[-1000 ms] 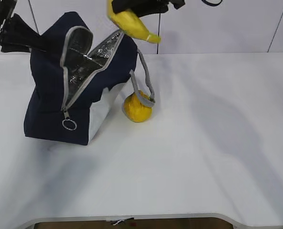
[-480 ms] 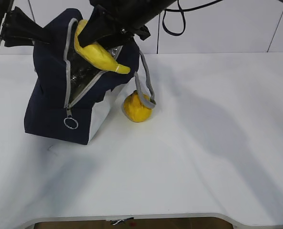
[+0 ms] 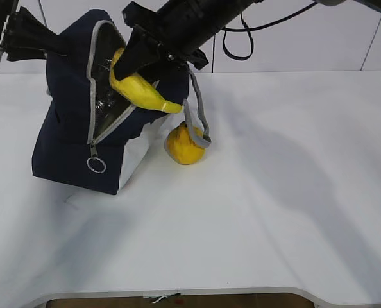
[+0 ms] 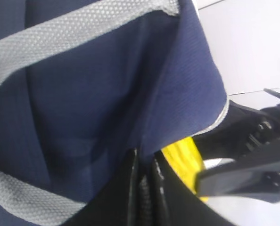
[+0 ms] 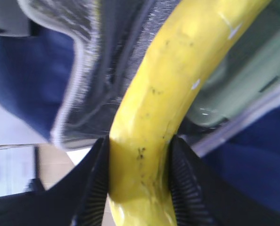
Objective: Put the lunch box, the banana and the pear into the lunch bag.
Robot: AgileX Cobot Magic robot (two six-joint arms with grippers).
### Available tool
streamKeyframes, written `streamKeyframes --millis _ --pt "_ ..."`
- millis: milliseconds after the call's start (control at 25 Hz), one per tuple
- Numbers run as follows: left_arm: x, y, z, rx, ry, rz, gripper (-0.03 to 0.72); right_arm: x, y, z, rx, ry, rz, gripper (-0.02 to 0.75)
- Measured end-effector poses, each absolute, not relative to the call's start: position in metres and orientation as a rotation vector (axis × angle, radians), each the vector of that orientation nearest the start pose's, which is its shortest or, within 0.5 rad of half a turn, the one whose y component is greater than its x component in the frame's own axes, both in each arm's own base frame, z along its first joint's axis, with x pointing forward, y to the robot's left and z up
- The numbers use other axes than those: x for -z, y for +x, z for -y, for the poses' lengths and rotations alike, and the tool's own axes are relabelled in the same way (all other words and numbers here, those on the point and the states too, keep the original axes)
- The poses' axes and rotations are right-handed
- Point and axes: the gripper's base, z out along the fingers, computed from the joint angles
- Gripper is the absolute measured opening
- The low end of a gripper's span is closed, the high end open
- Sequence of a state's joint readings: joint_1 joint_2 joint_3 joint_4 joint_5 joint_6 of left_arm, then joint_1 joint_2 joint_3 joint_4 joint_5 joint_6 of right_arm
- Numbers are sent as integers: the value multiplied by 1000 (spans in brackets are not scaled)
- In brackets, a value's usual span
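Banana [image 3: 139, 90] in right jaws at lunch bag [image 3: 68, 141] mouth, lunch box [image 5: 234, 80] inside (partly hidden), left jaws pinch bag fabric.

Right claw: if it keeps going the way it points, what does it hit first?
Likely the lunch box inside the bag: the right claw holds the banana pointed into the opening, with the green lid just beyond. Depth is unclear.

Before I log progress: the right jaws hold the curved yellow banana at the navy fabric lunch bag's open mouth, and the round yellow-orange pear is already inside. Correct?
Not quite. The pear sits on the white table beside the bag, under its grey handle, as the exterior view shows. The banana part is right.
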State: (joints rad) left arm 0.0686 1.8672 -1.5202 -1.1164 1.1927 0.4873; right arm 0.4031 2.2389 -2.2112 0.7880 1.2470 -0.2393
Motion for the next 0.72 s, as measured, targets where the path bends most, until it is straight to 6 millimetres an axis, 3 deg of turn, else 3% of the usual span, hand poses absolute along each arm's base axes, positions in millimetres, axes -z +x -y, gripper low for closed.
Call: streamKeyframes --millis 160,440,720 --pt "-294 395 49 1320 35 -2428 14 -299 423 -252 -1237 -671 -2498 317" --pt "-294 394 49 1324 39 -2430 14 -265 433 -261 -1357 -631 -2530 316" --pt "-294 394 49 1331 51 -2433 14 -259 440 -270 -1489 -612 -2405 316"
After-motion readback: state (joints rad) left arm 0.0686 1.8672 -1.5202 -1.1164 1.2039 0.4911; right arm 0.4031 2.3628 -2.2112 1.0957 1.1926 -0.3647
